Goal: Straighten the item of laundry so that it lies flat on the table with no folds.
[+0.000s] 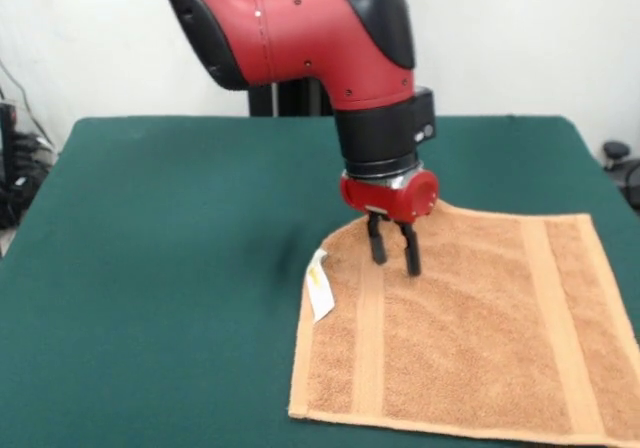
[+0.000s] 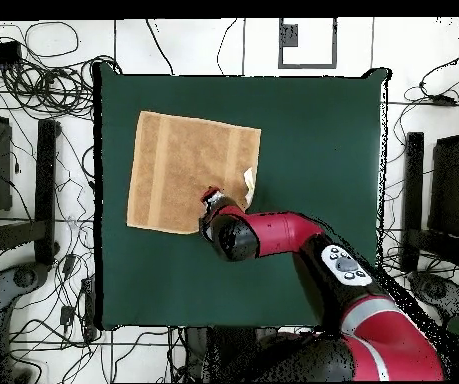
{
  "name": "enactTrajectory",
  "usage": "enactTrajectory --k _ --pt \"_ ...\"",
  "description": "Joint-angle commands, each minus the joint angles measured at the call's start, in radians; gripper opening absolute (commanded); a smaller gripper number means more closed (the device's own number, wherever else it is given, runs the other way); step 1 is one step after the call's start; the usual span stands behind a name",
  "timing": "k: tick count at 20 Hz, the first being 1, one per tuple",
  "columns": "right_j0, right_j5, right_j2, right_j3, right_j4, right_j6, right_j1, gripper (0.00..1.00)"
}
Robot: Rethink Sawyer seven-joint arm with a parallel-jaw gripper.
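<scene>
The orange-tan towel [image 1: 470, 318] lies spread on the green table [image 1: 150, 268], towards the front right in the front view. Its woven bands run near two edges. Its white tag [image 1: 319, 283] sticks out at the left edge. The far left corner looks cut off at a slant, as if tucked or folded. My gripper [image 1: 394, 256] points down at that corner, fingers a little apart, tips at the towel's surface, holding nothing. In the overhead view the towel [image 2: 183, 160] lies at the table's [image 2: 323, 130] upper left, with my gripper [image 2: 211, 198] over its lower right corner and the tag [image 2: 250, 181] beside it.
The towel's near and right edges run close to the table's front right edges in the front view. Cables [image 2: 43, 80] and stands [image 2: 48, 190] lie on the floor round the table. My arm [image 2: 273, 235] reaches over the table's lower right to its middle in the overhead view.
</scene>
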Motion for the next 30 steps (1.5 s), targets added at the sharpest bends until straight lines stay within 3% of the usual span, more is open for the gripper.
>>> enactTrajectory --k 1,7,17,30 --pt "-0.105 0.135 -0.158 -0.011 -0.109 -0.126 0.093 1.00" --pt "-0.039 0.164 -0.206 0.068 -0.070 -0.061 0.002 1.00" --pt "-0.079 0.235 -0.177 0.135 -0.043 -0.108 -0.060 1.00" --pt "-0.091 0.214 -0.152 0.119 -0.057 -0.083 -0.006 1.00"
